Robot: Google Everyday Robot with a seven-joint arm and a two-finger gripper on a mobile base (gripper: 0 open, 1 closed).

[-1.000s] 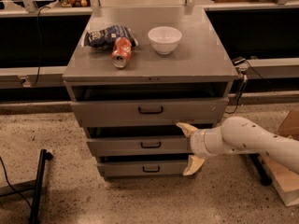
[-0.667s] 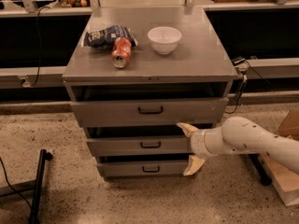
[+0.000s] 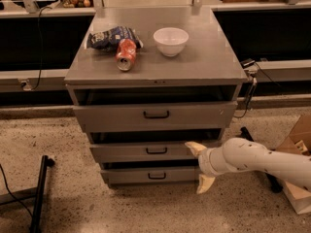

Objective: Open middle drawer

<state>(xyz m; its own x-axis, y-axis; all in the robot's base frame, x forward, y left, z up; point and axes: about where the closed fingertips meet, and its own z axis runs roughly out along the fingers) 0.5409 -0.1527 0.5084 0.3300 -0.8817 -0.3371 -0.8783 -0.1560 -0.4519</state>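
The middle drawer [image 3: 141,152] is a grey metal drawer with a small black bar handle [image 3: 156,151], between a taller top drawer [image 3: 146,115] and a narrower bottom drawer [image 3: 146,175]. It stands out a little past the bottom one. My gripper [image 3: 200,166] comes in from the right on a white arm, in front of the drawers' right end. Its two cream fingers are spread wide: the upper fingertip [image 3: 193,147] is at the middle drawer's front, right of the handle, and the lower fingertip [image 3: 204,183] is by the bottom drawer. It holds nothing.
The cabinet top [image 3: 204,67] carries a blue chip bag [image 3: 109,36], a red can on its side [image 3: 126,55] and a white bowl [image 3: 171,41]. A cardboard box [image 3: 299,144] sits on the floor at the right. A black stand leg [image 3: 40,193] lies at the left. Cables hang by the cabinet's right side.
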